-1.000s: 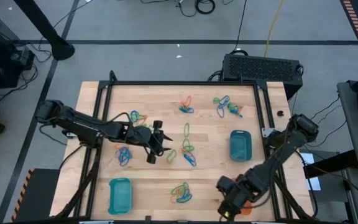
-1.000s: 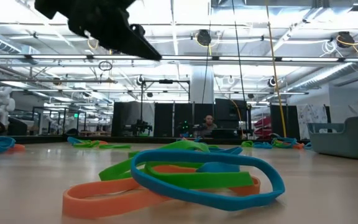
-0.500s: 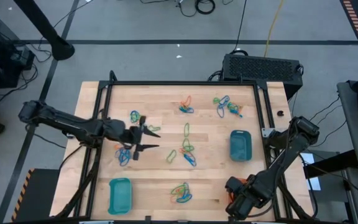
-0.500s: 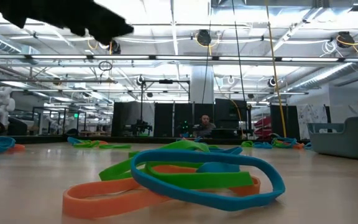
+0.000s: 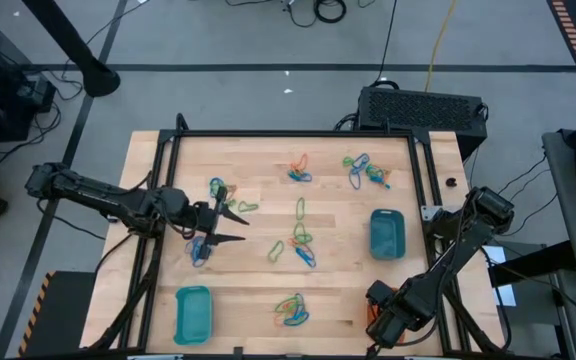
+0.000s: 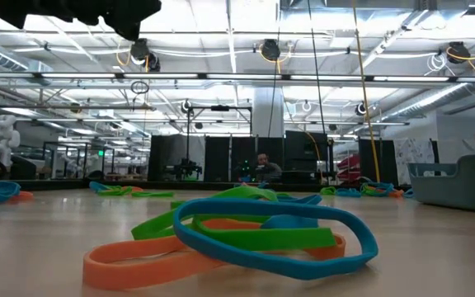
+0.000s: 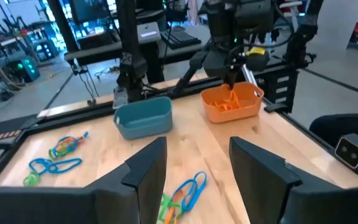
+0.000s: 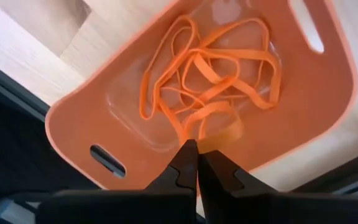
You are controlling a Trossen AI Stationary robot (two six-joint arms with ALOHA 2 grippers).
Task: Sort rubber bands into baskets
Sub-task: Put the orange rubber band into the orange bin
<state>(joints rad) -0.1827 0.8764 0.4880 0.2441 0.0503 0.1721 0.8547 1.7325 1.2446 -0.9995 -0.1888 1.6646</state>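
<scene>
I hold my right gripper (image 8: 191, 163) clenched just over the orange basket (image 8: 328, 118) at the table's near right corner, its orange bands (image 8: 210, 81) lying inside, while my left gripper (image 5: 230, 224) hangs spread and empty near a loose cluster (image 5: 200, 250) — ready, I judge, to pick next.

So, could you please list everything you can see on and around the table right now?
Wooden table: one, light wood, black frame.
Teal-blue plastic baskets: two, one at the right, one at the near left.
Orange plastic basket: one, near right corner, holding orange rubber bands.
Loose rubber bands: several clumps of orange, green and blue loops, e.g. near centre, far side.
Black vented box: one, behind the table.
Left gripper: open, above the table's left half.
Right gripper: shut, over the orange basket.
</scene>
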